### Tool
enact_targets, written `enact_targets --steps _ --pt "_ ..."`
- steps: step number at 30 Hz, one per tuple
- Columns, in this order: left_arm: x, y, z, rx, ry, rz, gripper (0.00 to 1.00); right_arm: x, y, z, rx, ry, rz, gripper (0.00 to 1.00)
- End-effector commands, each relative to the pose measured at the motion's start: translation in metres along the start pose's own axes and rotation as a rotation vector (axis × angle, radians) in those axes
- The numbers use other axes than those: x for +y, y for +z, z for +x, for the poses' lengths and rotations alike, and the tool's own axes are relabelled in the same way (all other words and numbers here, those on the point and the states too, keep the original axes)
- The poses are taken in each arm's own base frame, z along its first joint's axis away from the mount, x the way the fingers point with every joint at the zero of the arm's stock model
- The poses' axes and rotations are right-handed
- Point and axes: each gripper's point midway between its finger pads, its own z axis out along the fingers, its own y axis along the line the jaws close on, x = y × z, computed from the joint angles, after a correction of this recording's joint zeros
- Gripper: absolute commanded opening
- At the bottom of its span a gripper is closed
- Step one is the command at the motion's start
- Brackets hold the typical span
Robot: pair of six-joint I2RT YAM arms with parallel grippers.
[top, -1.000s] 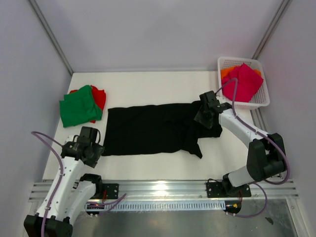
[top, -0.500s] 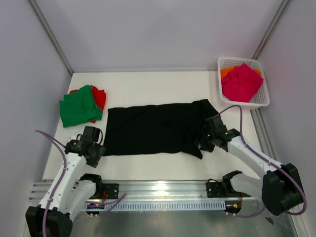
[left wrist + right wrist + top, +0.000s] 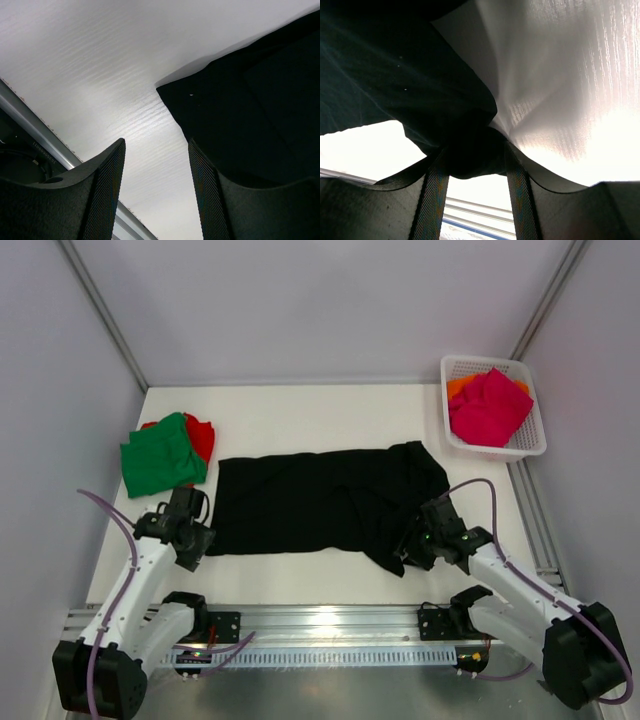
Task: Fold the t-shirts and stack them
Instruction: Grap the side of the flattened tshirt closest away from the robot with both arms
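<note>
Right gripper point(image 3: 412, 550), jaws part open around the black t-shirt point(image 3: 320, 498), has dragged its corner nearer; left jaws released.

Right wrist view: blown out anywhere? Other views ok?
Right wrist: table glares white lower right and lower left; black t-shirt nearly featureless. Left wrist: even light, table grain sharp, own fingers soft. Top: mild glare on the front rail.

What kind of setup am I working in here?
Probably a lab test cell, not a home: a white table boxed in by plain grey walls, arms bolted to an aluminium rail, and a white basket of shirts.
</note>
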Motion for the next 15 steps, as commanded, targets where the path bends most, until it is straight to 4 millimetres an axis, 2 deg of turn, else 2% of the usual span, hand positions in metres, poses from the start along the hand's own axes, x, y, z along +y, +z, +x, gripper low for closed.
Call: enact_targets --steps 1,6,12,14,15 --pt "-0.013 -0.005 -0.009 -0.029 -0.004 0.038 0.56 0.004 -0.002 0.002 0.000 -0.010 -0.029 0.51" --pt "-0.012 -0.006 -0.009 -0.030 -0.003 0.034 0.56 -0.005 0.006 0.009 0.019 0.014 -0.014 0.51" --pt "-0.012 -0.011 -0.017 -0.064 0.004 0.036 0.56 -0.005 0.010 0.005 0.014 0.010 -0.001 0.50" --pt "-0.010 -0.012 -0.019 -0.072 0.014 0.027 0.56 -0.006 0.012 0.003 0.009 -0.001 0.010 0.42" --pt "-0.009 -0.013 -0.020 -0.074 0.015 0.025 0.56 -0.005 0.012 0.002 0.008 -0.004 0.011 0.23"
